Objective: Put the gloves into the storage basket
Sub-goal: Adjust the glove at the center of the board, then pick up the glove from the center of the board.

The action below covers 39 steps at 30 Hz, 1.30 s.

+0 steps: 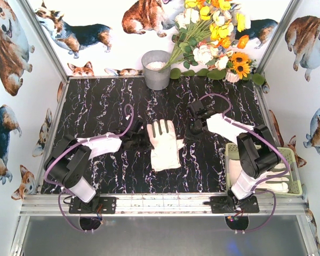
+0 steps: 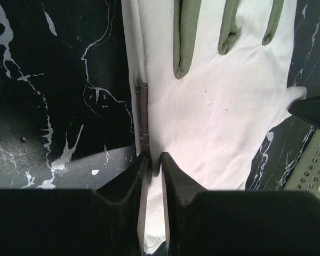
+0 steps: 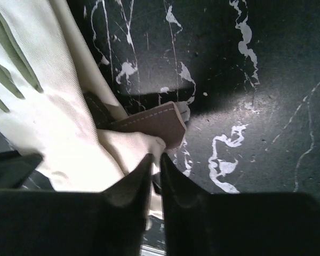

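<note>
One cream-white glove point(image 1: 164, 145) with grey-olive fingers lies spread on the black marble table point(image 1: 96, 106), fingers pointing away from the arms. My left gripper point(image 1: 144, 140) is at its left edge; in the left wrist view the left gripper point(image 2: 153, 158) is shut on the fabric of the glove point(image 2: 224, 106). My right gripper point(image 1: 185, 137) is at the thumb side, and in the right wrist view the right gripper point(image 3: 156, 159) pinches a fold of the glove point(image 3: 58, 122). The pale yellow-green storage basket point(image 1: 295, 176) stands at the near right, with another glove point(image 1: 277, 185) inside, partly hidden by the right arm.
A grey metal bucket point(image 1: 156, 69) stands at the back centre beside a bunch of artificial flowers point(image 1: 213, 37). Corgi-print walls close in the left, right and back. A metal rail point(image 1: 160, 202) runs along the near edge. A basket corner point(image 2: 313, 170) shows in the left wrist view.
</note>
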### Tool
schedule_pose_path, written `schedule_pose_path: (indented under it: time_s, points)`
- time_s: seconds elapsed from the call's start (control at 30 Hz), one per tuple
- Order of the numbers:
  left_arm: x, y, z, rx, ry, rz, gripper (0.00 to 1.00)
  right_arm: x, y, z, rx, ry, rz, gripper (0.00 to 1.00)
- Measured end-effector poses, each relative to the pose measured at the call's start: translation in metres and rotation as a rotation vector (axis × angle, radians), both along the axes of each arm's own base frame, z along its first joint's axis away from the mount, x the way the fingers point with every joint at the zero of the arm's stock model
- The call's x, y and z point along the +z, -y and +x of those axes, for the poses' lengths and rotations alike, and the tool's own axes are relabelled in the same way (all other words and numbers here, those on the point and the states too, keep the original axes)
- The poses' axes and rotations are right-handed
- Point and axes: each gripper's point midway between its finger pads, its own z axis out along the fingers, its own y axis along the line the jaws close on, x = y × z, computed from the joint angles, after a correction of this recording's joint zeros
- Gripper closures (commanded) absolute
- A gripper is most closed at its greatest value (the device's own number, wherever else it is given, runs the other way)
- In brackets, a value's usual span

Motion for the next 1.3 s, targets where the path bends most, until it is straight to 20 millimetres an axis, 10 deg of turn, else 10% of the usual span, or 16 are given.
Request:
schedule_pose_path:
  time_s: [0.1,0.3,1.3]
  points:
    - [0.0,-0.002,-0.001,-0.008,-0.005,0.014,0.71,0.001,-0.001,0.003,0.002,0.004,0.0,0.47]
    - [0.012,-0.009,-0.005,-0.016,0.008,0.04,0.59,0.014,-0.004,0.007,0.026,0.031,0.045,0.21]
    - [-0.01,-0.012,0.003,-0.073,-0.066,0.017,0.89,-0.002,-0.018,0.02,0.179,-0.009,0.481,0.15]
